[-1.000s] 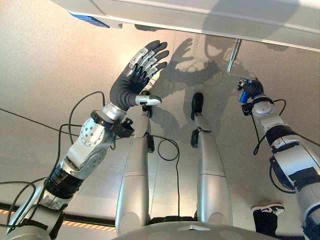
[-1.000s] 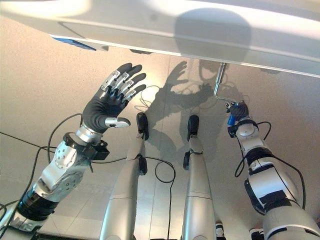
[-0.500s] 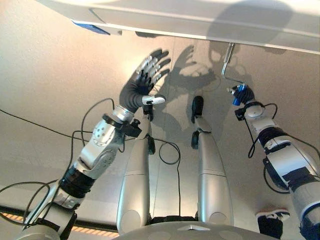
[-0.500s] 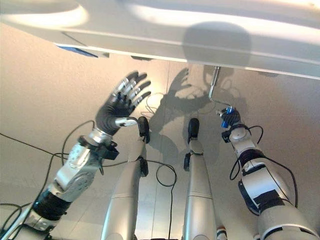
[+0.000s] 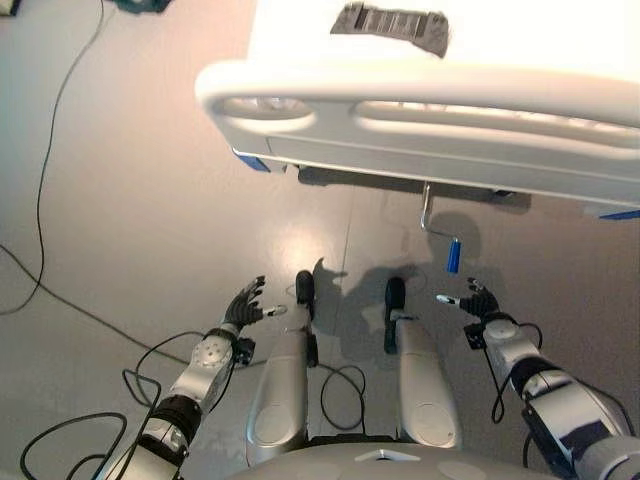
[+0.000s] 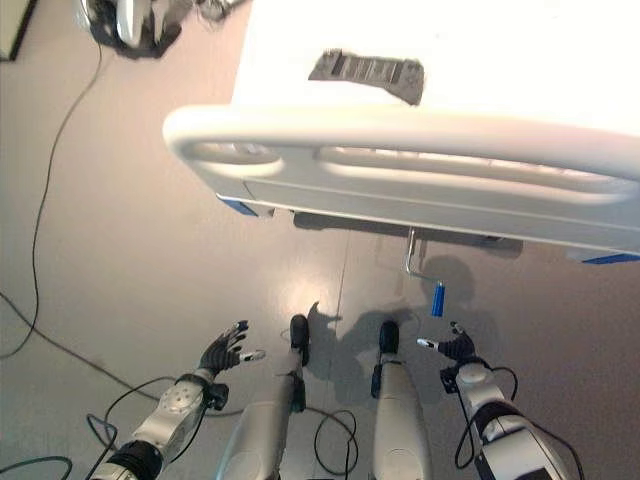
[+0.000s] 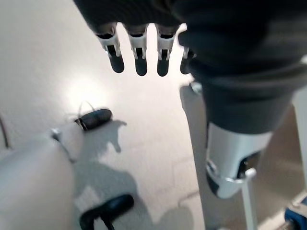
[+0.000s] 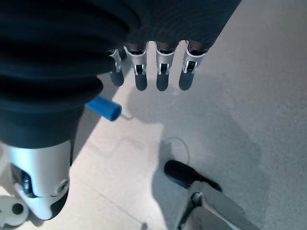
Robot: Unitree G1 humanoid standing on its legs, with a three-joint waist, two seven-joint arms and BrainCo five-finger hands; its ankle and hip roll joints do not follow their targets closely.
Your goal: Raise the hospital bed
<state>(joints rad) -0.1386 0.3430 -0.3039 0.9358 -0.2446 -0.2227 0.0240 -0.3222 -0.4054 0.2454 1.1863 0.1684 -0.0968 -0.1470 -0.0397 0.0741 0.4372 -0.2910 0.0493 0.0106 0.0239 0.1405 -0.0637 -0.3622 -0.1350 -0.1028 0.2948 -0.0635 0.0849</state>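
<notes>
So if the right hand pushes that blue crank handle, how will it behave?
The crank looks like bent metal rod, so probably stiff. Hanging under the bed from one shaft, it likely swings round rather than lifts. The blue grip may spin; the right hand is open, apart from it.

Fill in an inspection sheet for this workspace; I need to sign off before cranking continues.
Surface: grey floor, bare near the bed.
Job's things: hospital bed footboard ahead; crank handle with blue grip hangs free below it.
Clutter: dark flat item on the mattress.
Hands: left hand open, low; right hand open, just below the grip, not touching.
Cables: black cable on the floor, left.
Surroundings: equipment base, far left.
</notes>
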